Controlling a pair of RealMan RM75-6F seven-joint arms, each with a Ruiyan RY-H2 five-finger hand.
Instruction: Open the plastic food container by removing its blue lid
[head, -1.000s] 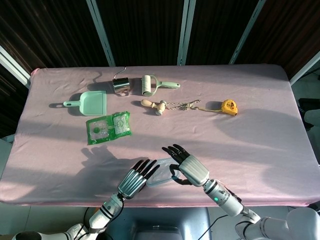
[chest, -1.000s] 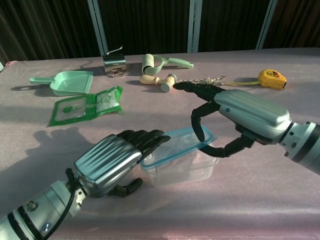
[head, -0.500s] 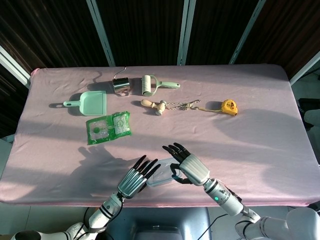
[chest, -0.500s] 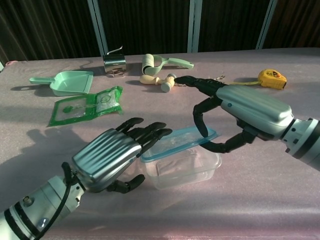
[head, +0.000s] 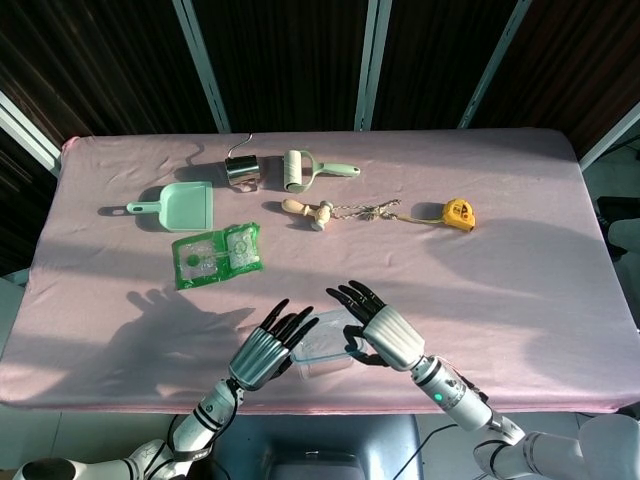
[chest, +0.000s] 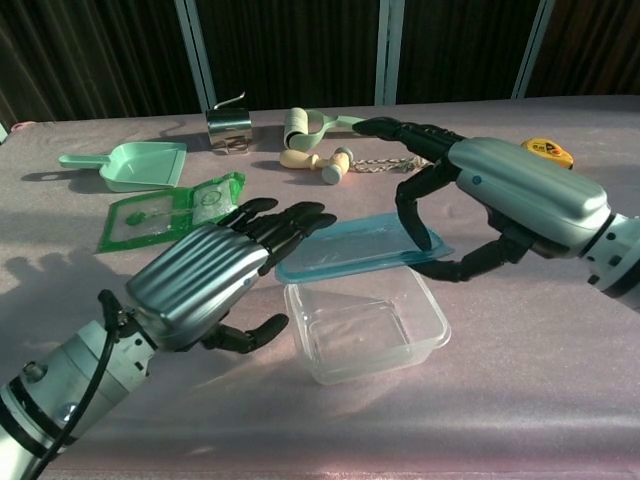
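Observation:
The clear plastic container (chest: 370, 335) stands open on the pink cloth near the table's front edge, seen also in the head view as the container (head: 325, 362). Its blue lid (chest: 345, 258) hangs flat just above and behind it, off the rim. My right hand (chest: 500, 195) pinches the lid's right end between thumb and a finger, the other fingers spread. My left hand (chest: 200, 290) hovers at the container's left with fingers apart and nothing in it, its tips near the lid's left end. In the head view the lid (head: 322, 337) lies between the left hand (head: 262, 352) and the right hand (head: 385, 335).
Farther back lie a green packet (head: 215, 256), a mint dustpan (head: 175, 205), a metal cup (head: 242, 168), a lint roller (head: 300, 170), a wooden handle with a chain (head: 308, 211) and a yellow tape measure (head: 459, 214). The table's front edge runs just below the container.
The right hand has lifted the blue lid up off the container. The left hand has risen a little, staying beside the container.

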